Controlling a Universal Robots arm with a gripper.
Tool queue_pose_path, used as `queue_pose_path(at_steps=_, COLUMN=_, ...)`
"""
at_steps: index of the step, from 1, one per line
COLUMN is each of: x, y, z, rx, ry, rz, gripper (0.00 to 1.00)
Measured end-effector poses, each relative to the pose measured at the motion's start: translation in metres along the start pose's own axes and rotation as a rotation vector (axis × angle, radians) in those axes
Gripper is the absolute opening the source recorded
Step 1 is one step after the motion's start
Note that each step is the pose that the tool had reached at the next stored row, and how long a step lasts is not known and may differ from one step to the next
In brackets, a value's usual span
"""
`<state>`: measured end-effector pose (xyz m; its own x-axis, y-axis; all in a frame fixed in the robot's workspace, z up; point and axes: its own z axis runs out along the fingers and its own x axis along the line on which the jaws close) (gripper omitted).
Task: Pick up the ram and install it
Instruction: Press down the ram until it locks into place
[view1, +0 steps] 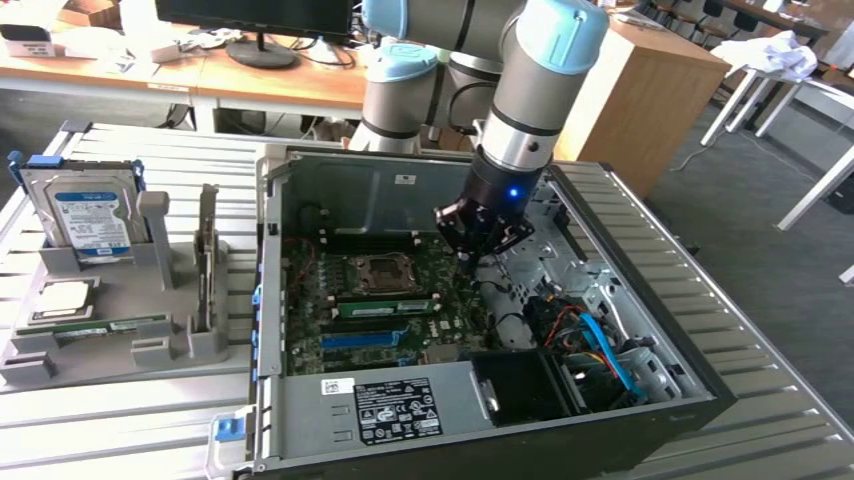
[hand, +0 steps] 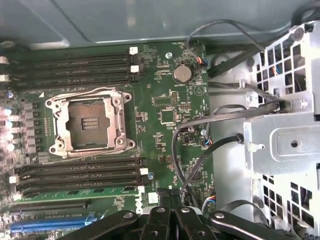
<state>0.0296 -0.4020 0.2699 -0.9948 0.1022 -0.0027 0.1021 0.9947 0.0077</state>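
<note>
The gripper (view1: 483, 245) hangs inside the open computer case (view1: 641, 300), over the motherboard (hand: 170, 105), with its jaws brought fully together and nothing between them. The ram (view1: 104, 326), a thin green stick, lies flat in the grey holder (view1: 134, 355), outside the case and well apart from the gripper, toward the exterior view's left of it, just below the square processor chip (view1: 67, 298) and the hard drive (view1: 83, 218). Judged from this, the pick has not been made: the tool is empty-handed and far from the stick. There is one caution. A second green strip (view1: 383, 306) sits in the memory slots beside the empty processor socket (hand: 90, 122), below the gripper and a little to the exterior view's left of it. It may be a stick already seated, though the pictures do not settle that. If the holder's stick is the one wanted, taking it would call for the jaws to spread first, the arm to clear the case wall, and the fingers to close across the stick's thin faces without tipping it. Seating it would then call for squaring its long edge to a free slot and pressing evenly along its length.
</note>
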Motion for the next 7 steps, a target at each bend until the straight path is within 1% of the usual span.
queue_pose_path(at_steps=2, x=0.0000, y=0.0000, z=0.0000, rx=0.0000, ry=-0.0001, rz=0.010, gripper=0.10)
queue_pose_path(at_steps=7, x=0.0000, y=0.0000, z=0.0000, rx=0.0000, ry=-0.0001, rz=0.010, gripper=0.10)
